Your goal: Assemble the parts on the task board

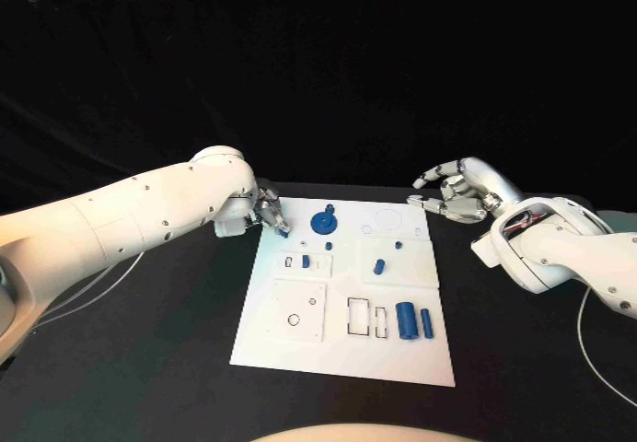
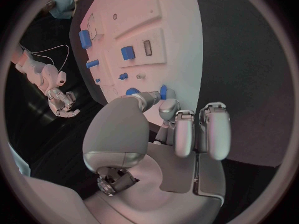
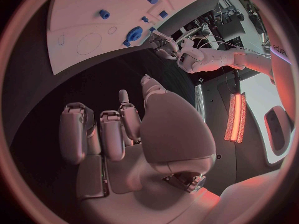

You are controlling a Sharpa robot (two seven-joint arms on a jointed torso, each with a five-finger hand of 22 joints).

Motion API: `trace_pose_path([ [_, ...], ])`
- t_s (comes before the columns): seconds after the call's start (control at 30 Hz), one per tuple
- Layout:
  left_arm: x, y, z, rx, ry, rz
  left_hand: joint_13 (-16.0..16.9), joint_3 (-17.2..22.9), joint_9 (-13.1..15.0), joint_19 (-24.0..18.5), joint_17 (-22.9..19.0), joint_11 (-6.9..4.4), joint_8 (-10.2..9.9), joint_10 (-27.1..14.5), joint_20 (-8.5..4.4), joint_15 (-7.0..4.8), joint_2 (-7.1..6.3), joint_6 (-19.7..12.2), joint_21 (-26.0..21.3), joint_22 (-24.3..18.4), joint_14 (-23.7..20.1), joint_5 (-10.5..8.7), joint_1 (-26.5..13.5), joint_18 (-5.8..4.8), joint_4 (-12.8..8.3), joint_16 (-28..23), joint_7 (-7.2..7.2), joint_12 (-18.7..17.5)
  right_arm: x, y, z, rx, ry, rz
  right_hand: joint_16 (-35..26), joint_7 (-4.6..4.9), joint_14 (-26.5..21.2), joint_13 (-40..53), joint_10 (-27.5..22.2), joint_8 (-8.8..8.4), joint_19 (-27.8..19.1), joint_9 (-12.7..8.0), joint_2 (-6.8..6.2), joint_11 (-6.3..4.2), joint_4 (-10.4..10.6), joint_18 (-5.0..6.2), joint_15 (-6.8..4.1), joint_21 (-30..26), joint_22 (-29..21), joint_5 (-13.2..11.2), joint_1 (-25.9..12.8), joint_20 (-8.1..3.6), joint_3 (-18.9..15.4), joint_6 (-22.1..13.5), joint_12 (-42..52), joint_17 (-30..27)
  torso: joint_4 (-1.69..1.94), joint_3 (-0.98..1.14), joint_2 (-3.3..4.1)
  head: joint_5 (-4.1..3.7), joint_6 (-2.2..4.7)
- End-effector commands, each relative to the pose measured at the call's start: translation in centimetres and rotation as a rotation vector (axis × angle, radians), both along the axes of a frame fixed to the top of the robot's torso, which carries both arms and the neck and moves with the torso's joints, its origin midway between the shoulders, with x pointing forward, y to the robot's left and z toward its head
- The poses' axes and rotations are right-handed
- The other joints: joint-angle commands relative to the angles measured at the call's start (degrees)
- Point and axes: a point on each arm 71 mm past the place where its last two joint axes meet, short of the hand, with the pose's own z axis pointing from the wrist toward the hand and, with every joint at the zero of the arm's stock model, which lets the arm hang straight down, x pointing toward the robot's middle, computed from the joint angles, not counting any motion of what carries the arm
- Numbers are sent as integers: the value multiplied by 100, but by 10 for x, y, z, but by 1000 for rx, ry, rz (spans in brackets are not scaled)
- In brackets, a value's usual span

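The white task board (image 1: pixel 332 350) lies in the middle of the black table. My left hand (image 1: pixel 270 215) is at the board's far left corner and pinches a small blue part (image 2: pixel 163 91) between thumb and a finger, just above the plate. Right beside it a blue gear disc (image 1: pixel 324 222) lies on the board. My right hand (image 1: pixel 458 189) hovers off the board's far right corner, fingers loosely curved and apart, holding nothing. A thick blue cylinder (image 1: pixel 406 321) and a slimmer one (image 1: pixel 426 321) lie near the board's front right.
Small blue pieces sit mid-board: a peg (image 1: pixel 330 246), a block (image 1: pixel 306 261) and a short bar (image 1: pixel 378 267). Empty outlined recesses (image 1: pixel 361 315) lie left of the cylinders. A white cable (image 1: pixel 597 364) runs over the table at the right.
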Motion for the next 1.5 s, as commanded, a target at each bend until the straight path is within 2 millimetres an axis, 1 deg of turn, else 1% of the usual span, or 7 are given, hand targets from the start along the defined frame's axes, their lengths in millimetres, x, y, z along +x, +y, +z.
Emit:
trace_pose_path([
  [0.03, -1, -3, 0, -44, 11, -1, -22, 445, 102, 40, 1510, 23, 110, -10, 53, 21, 79, -62, -3, 205, 586, 43, 142, -27, -327, 21, 4, -3, 0, 1, -1, -5, 4, 16, -30, -8, 285, 201, -25, 27, -12, 7, 4, -21, -1, 45, -40, -20, 706, 1, -39, -8, -18, -37, -21, 153, 3, -1, -2, -1, -8],
  [0.37, -5, 2, 2, -102, 13, 25, 5, 827, 170, 35, 1510, 34, 226, 37, 80, 35, 22, -54, -4, 206, 586, 53, 18, -25, -514, 21, 18, 28, 0, 1, -1, -6, 5, 14, -29, -9, 286, 201, -24, 27, -13, 7, 5, -22, -1, 45, -40, -22, 705, 3, -38, -9, -18, -38, -20, 157, 5, 0, -12, 6, -13],
  [0.73, -30, 10, 12, -207, -11, 32, 49, 1221, 245, 43, 1510, 9, 383, 112, 69, 16, -104, -22, 3, 223, 586, 85, -194, -27, -709, 21, -5, 72, 0, -1, -1, -8, 7, 10, -33, -9, 285, 197, -26, 32, -12, 7, 5, -22, -2, 45, -41, -25, 704, 17, -37, -10, -16, -40, -23, 148, 33, 11, -29, 13, -4],
  [0.87, -40, 11, 14, -218, -43, 15, 64, 1346, 260, 47, 1510, 1, 426, 139, 62, 9, -149, -4, 6, 229, 586, 106, -251, -28, -768, 21, -14, 87, 0, -1, -2, -8, 9, 10, -33, -9, 285, 197, -26, 32, -12, 7, 5, -22, -2, 45, -41, -25, 704, 17, -37, -10, -16, -40, -23, 148, 32, 3, -27, 20, -10],
  [1.0, -47, 10, 13, -218, -73, -12, 90, 1455, 269, 55, 1510, -11, 464, 175, 55, 0, -198, 26, 14, 243, 586, 128, -302, -30, -819, 21, -27, 109, 0, -1, -3, -9, 12, 10, -33, -9, 285, 197, -26, 32, -12, 7, 5, -22, -2, 45, -41, -25, 704, 17, -37, -10, -16, -40, -23, 148, 27, 6, -30, 37, -14],
  [1.27, -60, 4, 4, -197, -92, -78, 109, 1512, 271, 60, 1510, -19, 483, 201, 48, -6, -227, 44, 19, 253, 586, 141, -330, -32, -845, 21, -36, 124, -1, -1, -5, -9, 17, 11, -33, -9, 285, 197, -26, 32, -12, 7, 5, -22, -2, 45, -41, -25, 704, 17, -37, -10, -16, -40, -23, 148, 31, -3, -21, 43, -20],
  [1.5, -67, 0, -8, -159, -76, -114, 140, 1605, 269, 67, 1510, -32, 507, 240, 37, -18, -267, 76, 26, 266, 586, 191, -371, -34, -888, 21, -48, 146, -1, -1, -6, -9, 19, 12, -35, -9, 285, 195, -27, 36, -13, 7, 4, -23, 0, 46, -42, -31, 700, 26, -43, -11, -18, -42, -24, 148, 20, 4, -12, 44, -34],
])
